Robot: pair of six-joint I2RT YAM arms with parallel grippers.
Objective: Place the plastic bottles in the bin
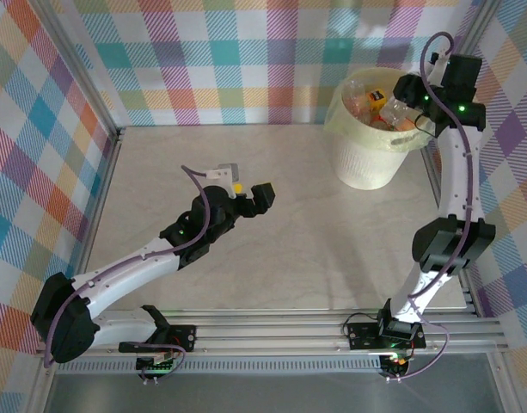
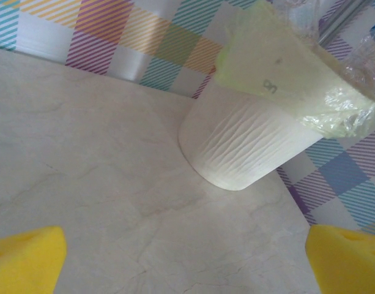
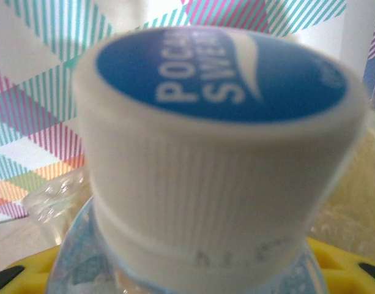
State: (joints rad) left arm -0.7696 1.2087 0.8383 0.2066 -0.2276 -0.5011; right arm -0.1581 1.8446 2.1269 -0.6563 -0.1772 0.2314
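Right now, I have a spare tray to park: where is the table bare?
Nearly the whole table is bare: the wide stretch between the left gripper and the bin, and the strip along the back wall left of the bin. The far right corner is crowded: the bin stands there, with the right gripper over it holding a bottle.

Right wrist: bottle [image 3: 218,153] cap is close and blurry, print half readable, body cut off at bottom edge. Right claw [image 1: 399,110] fingertips hidden over the bin [image 1: 370,151] from above; bottles [image 1: 375,99] inside too jumbled to count. Left claw [image 2: 187,269] pads [image 2: 25,260] clipped at bottom corners, bin top cut off there too.
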